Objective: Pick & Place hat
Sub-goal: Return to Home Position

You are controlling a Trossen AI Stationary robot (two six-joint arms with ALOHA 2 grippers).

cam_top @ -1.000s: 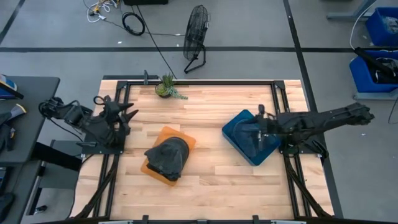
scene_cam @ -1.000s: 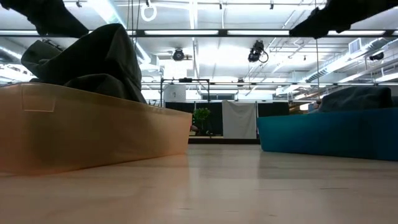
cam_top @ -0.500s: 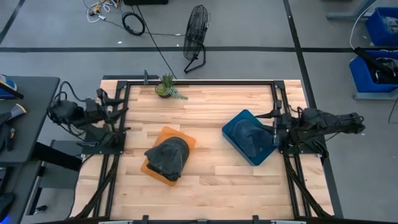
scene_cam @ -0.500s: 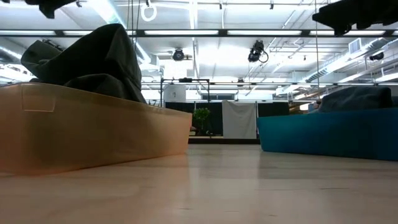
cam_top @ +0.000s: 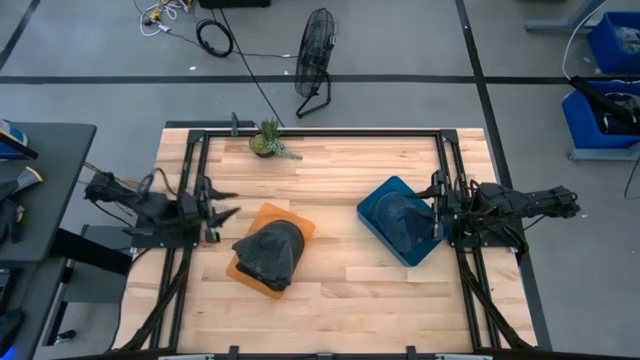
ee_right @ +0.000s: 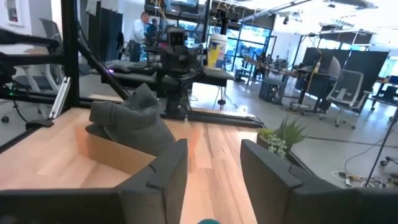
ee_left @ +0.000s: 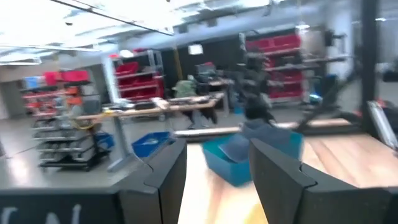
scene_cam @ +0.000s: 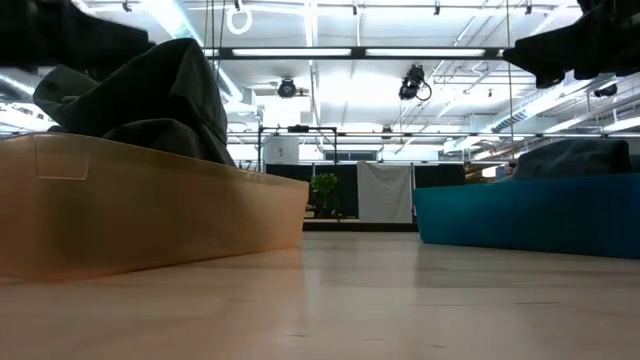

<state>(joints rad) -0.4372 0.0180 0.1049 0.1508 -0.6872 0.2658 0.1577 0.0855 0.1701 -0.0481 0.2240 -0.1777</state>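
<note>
Two dark arms flank one table point(cam_top: 340, 295) of pale wooden planks in a black metal frame. At the left edge, the left gripper point(cam_top: 222, 204) points right toward the bins. Its two fingers are spread apart with nothing between them.

Just beside it lies one orange bin point(cam_top: 275, 214), a shallow rectangular tub of translucent plastic set at an angle to the table's edges. The black caps point(cam_top: 268, 250) are heaped inside it, soft crumpled fabric bulging above the rim. How many caps make up the heap cannot be told.

At the table's far edge stands one small plant point(cam_top: 267, 141), green and spiky, in a round pot. Beyond it on the grey floor is one fan point(cam_top: 316, 45) with a round wire cage on a bent stand.

Right of centre sits one blue bin point(cam_top: 378, 197), the same shallow shape but opaque, also angled. It holds one mound of dark fabric point(cam_top: 408, 218), limp and folded.

The right gripper point(cam_top: 438, 206) is at that bin's right side, by the table's right rail, pointing left. Its two fingers stand parted and hold nothing.
</note>
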